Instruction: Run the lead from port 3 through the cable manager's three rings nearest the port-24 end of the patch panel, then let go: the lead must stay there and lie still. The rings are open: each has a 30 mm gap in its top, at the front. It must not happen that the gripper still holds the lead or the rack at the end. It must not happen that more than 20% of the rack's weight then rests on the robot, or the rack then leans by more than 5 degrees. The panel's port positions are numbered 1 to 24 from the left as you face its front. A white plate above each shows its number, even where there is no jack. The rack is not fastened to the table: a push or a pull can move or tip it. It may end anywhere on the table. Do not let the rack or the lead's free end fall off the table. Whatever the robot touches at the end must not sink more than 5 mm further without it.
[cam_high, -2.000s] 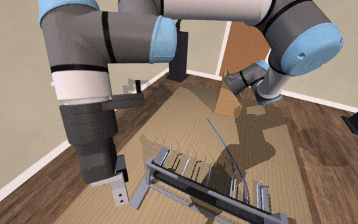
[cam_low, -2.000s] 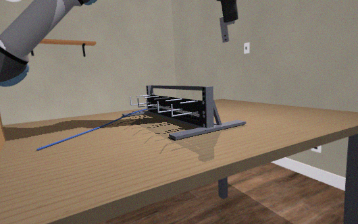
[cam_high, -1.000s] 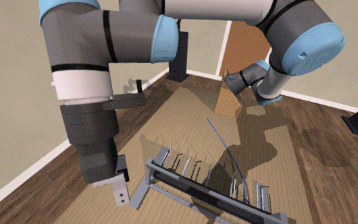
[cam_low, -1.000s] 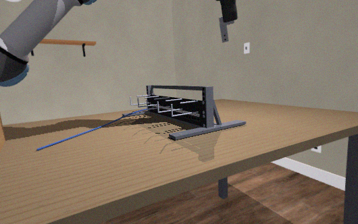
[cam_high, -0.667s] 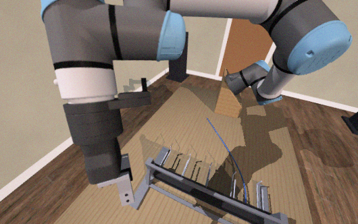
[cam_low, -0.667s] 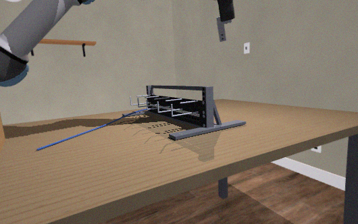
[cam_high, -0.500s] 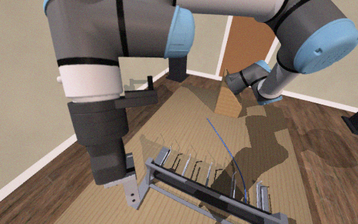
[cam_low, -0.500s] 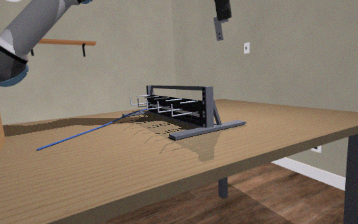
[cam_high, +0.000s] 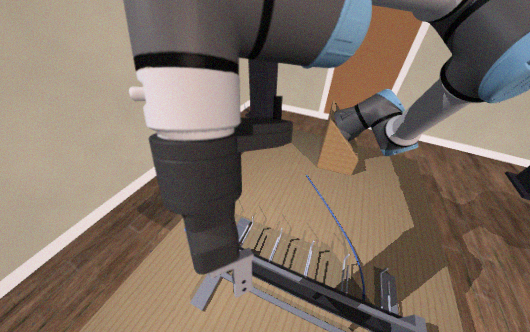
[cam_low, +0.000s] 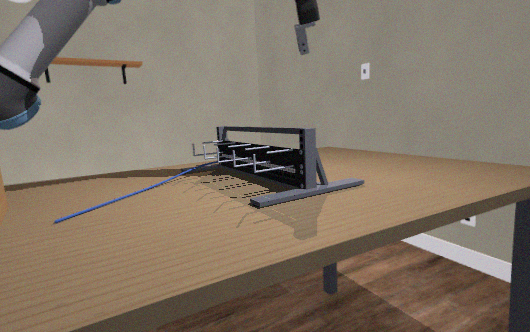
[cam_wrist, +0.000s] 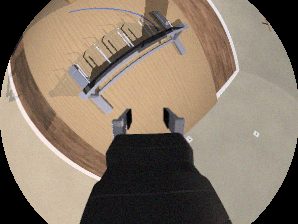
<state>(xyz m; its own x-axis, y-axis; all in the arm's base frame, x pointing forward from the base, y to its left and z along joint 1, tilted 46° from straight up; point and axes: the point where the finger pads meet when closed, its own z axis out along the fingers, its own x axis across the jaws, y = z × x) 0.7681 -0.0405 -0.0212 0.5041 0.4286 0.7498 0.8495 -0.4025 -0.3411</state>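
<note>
Got the gripper (cam_high: 236, 286) (cam_low: 302, 40) (cam_wrist: 147, 114) parked up in the air with fingers wide apart, clamped on nothing. Can see bare table (cam_high: 280, 175) (cam_low: 150, 260) (cam_wrist: 50, 55) through the gap in the wrist view. In the exterior view, shows up high over the right side, above the near end of the rack (cam_high: 320, 284) (cam_low: 310, 160) (cam_wrist: 103, 104). Can only make out one finger clearly there and from the top.

As for the rack, stands upright on its feet on the table, with the open rings (cam_high: 310, 257) (cam_low: 255, 162) (cam_wrist: 102, 52) sticking out toward the left in the exterior view.

Now for the blue lead (cam_high: 334, 215) (cam_low: 115, 199) (cam_wrist: 107, 8): comes off the panel toward the far end in the exterior view, then slopes down to the left and near, with the free end on the table. Curves off on the right side of the rings in the top view, well apart from the ones at the left end. So, not run through the three rings by port 24. Can't read the port numbers at this size, though.

Also spotted a wooden block (cam_high: 335, 155) on the far side of the table in the top view, beyond the lead's free end.
</note>
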